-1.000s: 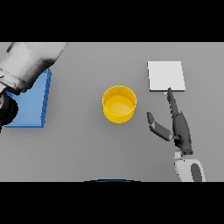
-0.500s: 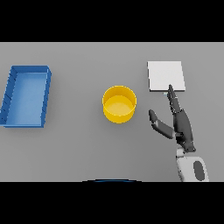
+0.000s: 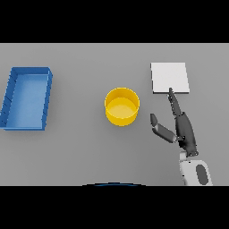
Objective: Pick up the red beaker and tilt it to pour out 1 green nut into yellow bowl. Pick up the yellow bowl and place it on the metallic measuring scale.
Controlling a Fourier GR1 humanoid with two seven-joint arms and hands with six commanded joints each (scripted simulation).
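Since the earlier frame the right hand (image 3: 184,129) has moved slightly up, fingers straight and released, tips at the scale's edge. The blue tray (image 3: 27,99) is rectangular. The flat square scale (image 3: 169,77) looks pale. The round yellow bowl (image 3: 121,106) stands mid-table.

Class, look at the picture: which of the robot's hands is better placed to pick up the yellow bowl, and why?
The right hand. It lies open on the table just right of the bowl, thumb toward it, fingertips near the scale. The left hand is not in view.
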